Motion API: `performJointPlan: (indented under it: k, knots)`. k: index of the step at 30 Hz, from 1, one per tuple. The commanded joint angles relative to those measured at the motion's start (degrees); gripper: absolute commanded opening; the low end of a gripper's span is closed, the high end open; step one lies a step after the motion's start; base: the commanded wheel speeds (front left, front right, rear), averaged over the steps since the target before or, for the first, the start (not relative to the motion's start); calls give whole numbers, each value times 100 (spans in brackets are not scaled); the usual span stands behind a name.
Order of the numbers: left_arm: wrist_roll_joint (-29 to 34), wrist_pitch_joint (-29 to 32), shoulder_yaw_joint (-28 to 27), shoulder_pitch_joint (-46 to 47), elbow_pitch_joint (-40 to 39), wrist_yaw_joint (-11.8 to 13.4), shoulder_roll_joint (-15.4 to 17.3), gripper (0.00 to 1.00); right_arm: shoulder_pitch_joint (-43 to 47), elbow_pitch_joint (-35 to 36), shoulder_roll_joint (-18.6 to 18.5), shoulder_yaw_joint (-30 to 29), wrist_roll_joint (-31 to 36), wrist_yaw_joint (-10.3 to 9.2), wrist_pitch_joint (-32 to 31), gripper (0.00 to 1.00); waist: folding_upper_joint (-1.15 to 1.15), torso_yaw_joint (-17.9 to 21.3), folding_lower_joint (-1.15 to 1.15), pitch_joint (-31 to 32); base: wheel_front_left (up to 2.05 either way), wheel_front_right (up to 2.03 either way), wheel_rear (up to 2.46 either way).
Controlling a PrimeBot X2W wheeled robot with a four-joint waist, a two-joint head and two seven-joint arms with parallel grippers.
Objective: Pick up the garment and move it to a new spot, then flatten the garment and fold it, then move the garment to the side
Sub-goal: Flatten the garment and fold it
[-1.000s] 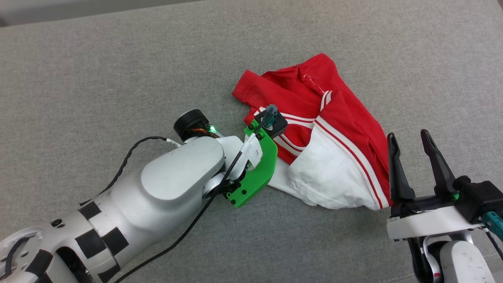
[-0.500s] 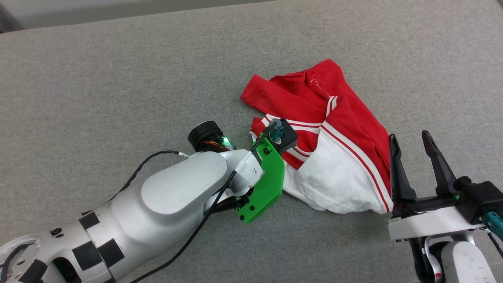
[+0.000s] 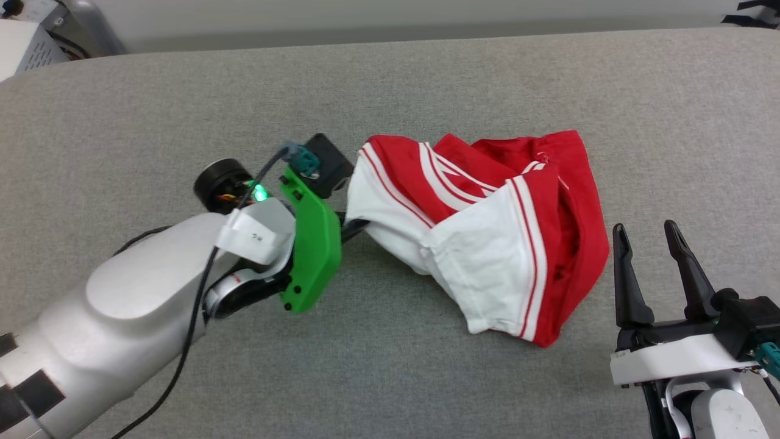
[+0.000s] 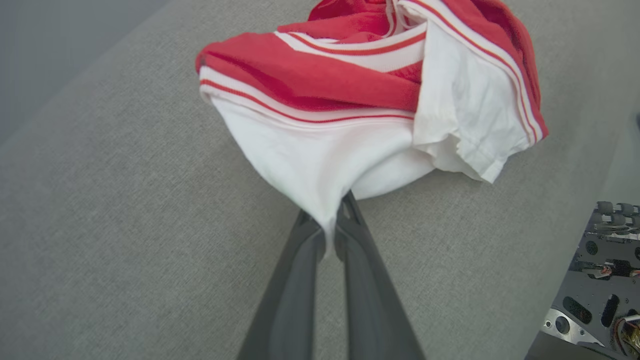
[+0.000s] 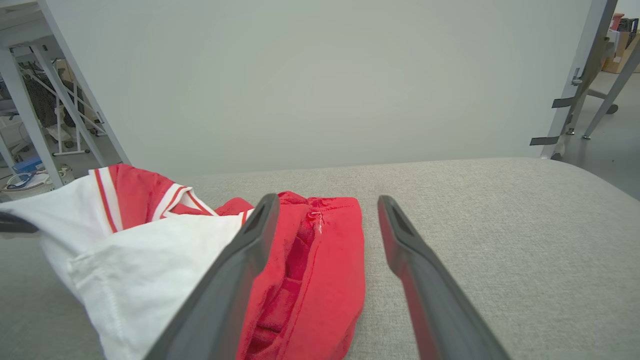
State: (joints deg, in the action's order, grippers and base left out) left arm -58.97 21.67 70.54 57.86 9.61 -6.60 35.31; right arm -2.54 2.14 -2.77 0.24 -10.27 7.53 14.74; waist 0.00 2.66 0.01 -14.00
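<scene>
The garment (image 3: 487, 238), a crumpled red shirt with white sleeves and red-and-white striped trim, lies bunched on the grey table. My left gripper (image 3: 356, 227) is shut on a white fold at its left edge, and that side is drawn up off the cloth. In the left wrist view the two fingers (image 4: 300, 260) pinch the white fabric of the garment (image 4: 350, 100) at the left gripper (image 4: 330, 222). My right gripper (image 3: 646, 228) stands open just right of the shirt, touching nothing. The right wrist view has the garment (image 5: 310, 270) lying left of the open right gripper (image 5: 327, 200).
The grey fabric table (image 3: 426, 79) stretches wide around the shirt, its far edge near the top. White equipment (image 3: 24, 36) sits beyond the far left corner. A pale wall panel (image 5: 320, 75) and metal frame legs (image 5: 585, 75) stand behind the table.
My left gripper has shut on the garment's white edge and lifted it, turning the bundle over. The head camera has tilted up. The right gripper stays open in place.
</scene>
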Motion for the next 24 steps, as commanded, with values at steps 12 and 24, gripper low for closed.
performJointPlan:
  k: [12,24]
  knots:
    - [-892,-348,-338,-1144,772,441,972,0,6,-35,-10,19,21,-4,26,100,0,-172,-1,8,0,0,0]
    - [-975,-1594,-533,-1660,1990,508,307,100,101,-102,-10,-63,74,-4,26,100,0,-215,-1,195,0,0,0]
